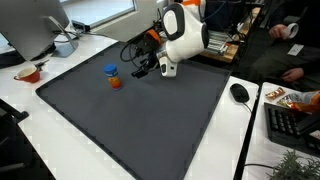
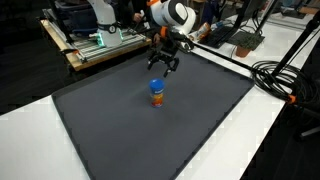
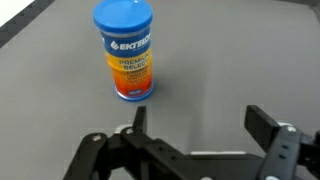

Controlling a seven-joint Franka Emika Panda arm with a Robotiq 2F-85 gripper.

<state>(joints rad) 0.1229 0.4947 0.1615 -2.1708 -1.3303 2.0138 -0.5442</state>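
The gripper (image 2: 164, 64), fingers spread and empty, hovers near an upright blue-lidded canister (image 2: 157, 93) on a dark grey mat (image 2: 120, 125).

The canister (image 3: 126, 50) label reads roughly "PREMIUM SELECT".

This is a robotics lab set in an office. A computer monitor (image 1: 35, 25) stands at upper left, with a mouse (image 1: 239, 92) and keyboard (image 1: 290, 125) at the right edge. Thick black cables (image 2: 283, 79) trail at right, and an equipment bench (image 2: 95, 48) fills the upper left.
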